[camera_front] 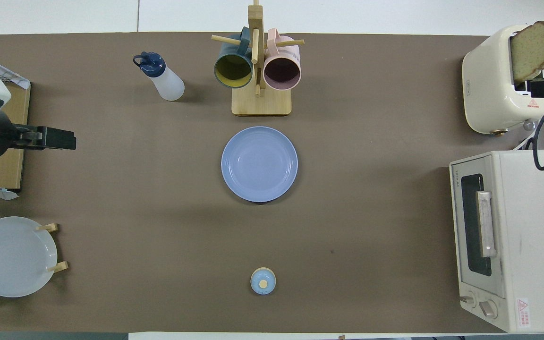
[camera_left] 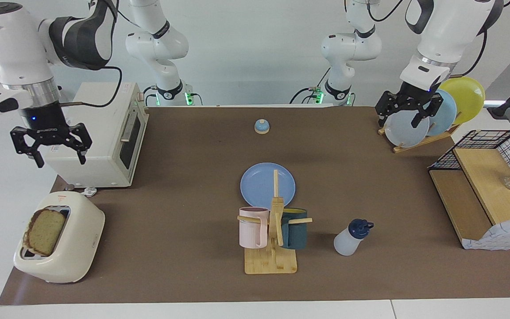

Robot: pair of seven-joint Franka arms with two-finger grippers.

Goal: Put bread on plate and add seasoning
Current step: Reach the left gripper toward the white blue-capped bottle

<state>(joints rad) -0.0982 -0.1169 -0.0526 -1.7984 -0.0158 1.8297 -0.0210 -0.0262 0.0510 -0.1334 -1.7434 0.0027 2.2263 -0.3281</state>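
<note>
**Standing by: bread in the toaster, plate bare**

Hanging in the air over the toaster, the right gripper (camera_left: 51, 148) points straight down with its jaws spread apart and nothing between them. In the overhead view only its dark tip shows, lying over the toaster (camera_front: 508, 80) next to the bread (camera_front: 531, 49).

The bread stands upright in a slot of the cream toaster, at the right arm's end of the desk (camera_left: 184, 177) — farther from the robots than the toaster oven.

The plate (camera_left: 267, 184) lies flat near the middle of the desk, with nothing on it. Farther from the robots, just beside it, stands a wooden mug stand (camera_left: 272, 248) carrying a pink mug (camera_left: 253, 227) and a dark teal mug (camera_left: 294, 228).

The seasoning bottle (camera_left: 351, 238) stands upright beside the mug stand, toward the left arm's end, well apart from the plate.

The left gripper (camera_left: 407, 116) hangs up in the air in front of the plate rack (camera_left: 419, 139) — jaws apart, empty. The rack holds pale blue plates and a yellow plate (camera_left: 467, 93) on edge.

A small bell (camera_left: 261, 126) sits nearer to the robots than the plate. A wire-sided wooden shelf (camera_left: 485, 177) stands at the left arm's end.
</note>
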